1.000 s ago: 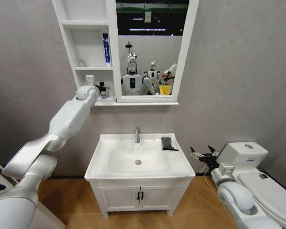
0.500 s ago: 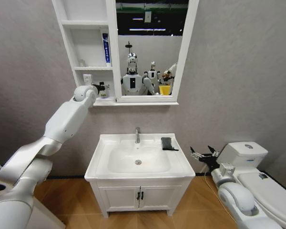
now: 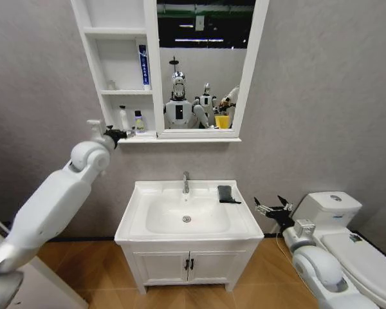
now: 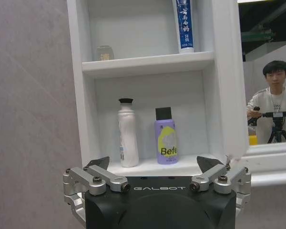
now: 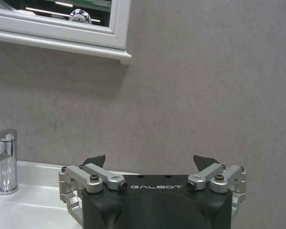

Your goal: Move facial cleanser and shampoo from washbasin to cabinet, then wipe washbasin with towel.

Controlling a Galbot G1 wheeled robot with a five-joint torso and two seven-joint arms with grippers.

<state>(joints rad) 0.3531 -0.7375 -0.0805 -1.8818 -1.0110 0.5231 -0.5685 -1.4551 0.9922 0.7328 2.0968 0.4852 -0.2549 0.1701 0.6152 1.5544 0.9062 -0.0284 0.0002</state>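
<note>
Place: a bathroom mock-up in a robot lab.
Fixtures: white rectangular ceramic washbasin (image 3: 186, 215) with chrome faucet (image 3: 185, 182), white toilet (image 3: 347, 235), white wall-mounted shelf cabinet (image 3: 119, 67) beside white-framed mirror (image 3: 202, 64).
Giveaway: mirror reflects other robots.

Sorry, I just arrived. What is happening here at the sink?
Two bottles, a white one and a purple one, stand side by side on the lowest cabinet shelf. The left gripper is open and empty in front of that shelf. The dark towel lies on the washbasin rim. The right gripper waits open beside the basin.
</note>
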